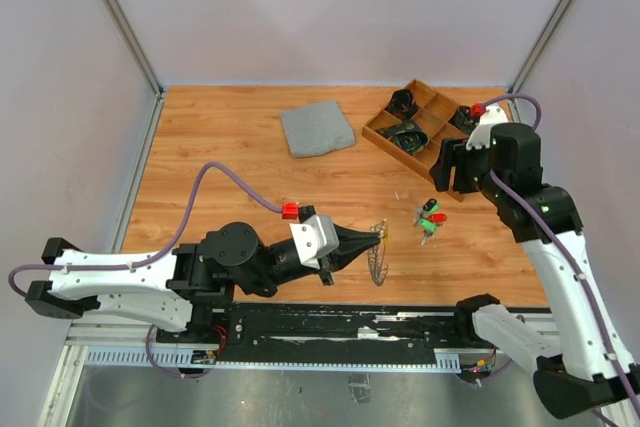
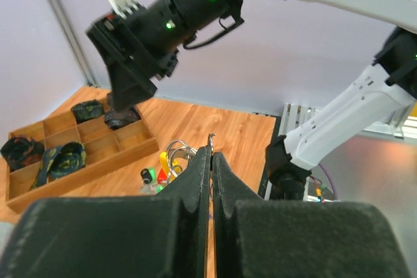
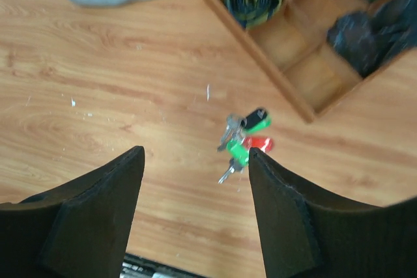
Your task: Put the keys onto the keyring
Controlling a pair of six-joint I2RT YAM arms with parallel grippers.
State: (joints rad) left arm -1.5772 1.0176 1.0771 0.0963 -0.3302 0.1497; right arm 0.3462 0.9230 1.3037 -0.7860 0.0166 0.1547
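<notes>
My left gripper (image 1: 376, 238) is shut on the keyring (image 1: 378, 259), a thin silvery loop hanging in the air well above the table. In the left wrist view the fingers (image 2: 199, 180) pinch its wire, and more loops of the keyring (image 2: 177, 150) with a yellow key head (image 2: 163, 161) show beside them. The loose keys (image 1: 430, 219), with green, red and black heads, lie on the wood just right of the ring. My right gripper (image 1: 447, 172) hangs open and empty above them. In the right wrist view the keys (image 3: 245, 137) lie between and beyond the fingers of my right gripper (image 3: 195, 155).
A wooden divided tray (image 1: 384, 131) holding dark rolled items stands at the back right, close behind the right gripper; it also shows in the right wrist view (image 3: 273, 73). A folded grey cloth (image 1: 317, 129) lies at the back centre. Walls enclose the table.
</notes>
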